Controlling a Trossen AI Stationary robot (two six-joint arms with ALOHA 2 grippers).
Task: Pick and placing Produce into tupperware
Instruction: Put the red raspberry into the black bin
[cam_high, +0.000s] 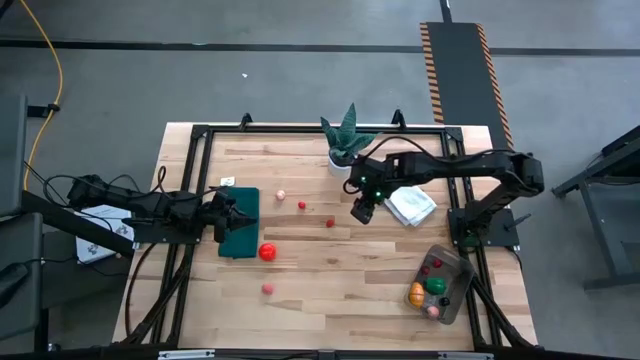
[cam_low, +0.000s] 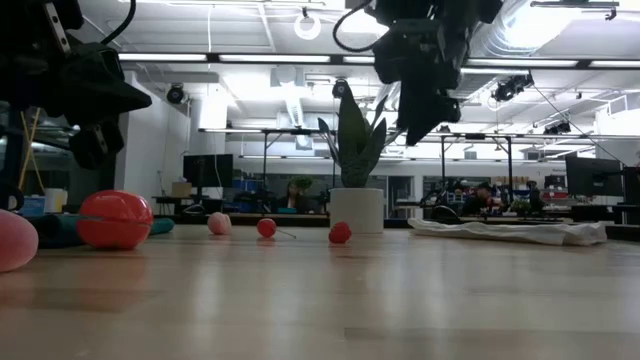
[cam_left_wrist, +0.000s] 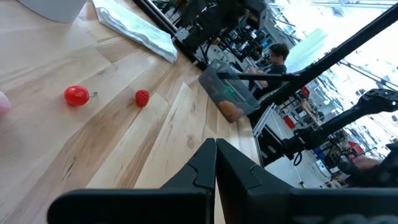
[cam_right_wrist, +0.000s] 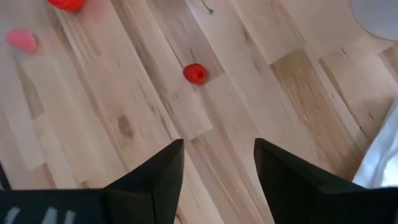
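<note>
The small red bumpy berry (cam_right_wrist: 194, 73) lies on the wooden table (cam_high: 330, 280), near the right gripper (cam_high: 361, 211), whose fingers stand apart, empty. The left gripper (cam_high: 228, 216) waits pinched shut. Watch your descent: off-centre fingers could roll the berry away.

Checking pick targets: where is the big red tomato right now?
In the high view, the big red tomato lies left of centre on the table, beside the dark green mat near the left gripper.

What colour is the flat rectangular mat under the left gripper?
Dark green, the flat rectangular mat shows best in the high view, beneath the left gripper.
</note>
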